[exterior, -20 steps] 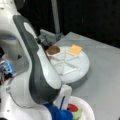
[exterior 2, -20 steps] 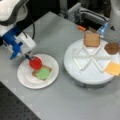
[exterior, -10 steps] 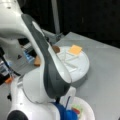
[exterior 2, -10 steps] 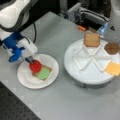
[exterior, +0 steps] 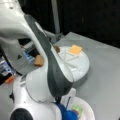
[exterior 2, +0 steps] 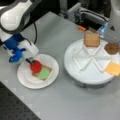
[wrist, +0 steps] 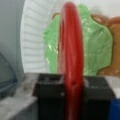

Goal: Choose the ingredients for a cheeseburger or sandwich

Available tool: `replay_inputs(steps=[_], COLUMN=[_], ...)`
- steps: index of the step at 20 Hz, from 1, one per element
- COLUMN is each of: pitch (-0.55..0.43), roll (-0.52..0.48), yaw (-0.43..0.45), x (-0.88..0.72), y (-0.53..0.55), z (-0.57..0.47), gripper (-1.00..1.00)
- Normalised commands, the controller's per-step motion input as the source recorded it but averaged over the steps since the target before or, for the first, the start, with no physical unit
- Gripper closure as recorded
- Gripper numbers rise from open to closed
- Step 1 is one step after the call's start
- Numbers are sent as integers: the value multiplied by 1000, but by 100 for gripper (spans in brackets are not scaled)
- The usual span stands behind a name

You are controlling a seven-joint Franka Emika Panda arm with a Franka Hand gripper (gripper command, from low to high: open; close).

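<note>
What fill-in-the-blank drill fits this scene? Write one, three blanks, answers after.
1. The gripper grips a ____ tomato disc on edge.
2. On the white plate, the lettuce lies on a slice of ____.
3. The divided tray holds bread, a brown patty and an orange ____ square.

Answers: red; bread; cheese

Robotics lab bench: grey table (exterior 2: 75,102) with black perforated optical breadboard (exterior 2: 15,107) at its edge, dark curtain backdrop (exterior: 95,17), cabled electronics box (exterior 2: 92,16) behind, toy food on white plates (exterior 2: 26,80).
</note>
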Motion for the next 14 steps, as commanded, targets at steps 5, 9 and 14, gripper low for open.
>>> replay_inputs(steps=[5, 9, 14], pitch=[-106, -132, -152], roll=[-359, -359, -360], yaw=[-97, -106, -116], x=[-327, -329, -335], y=[393, 414, 436], z=[-14, 2, 21], gripper=[100, 100, 100])
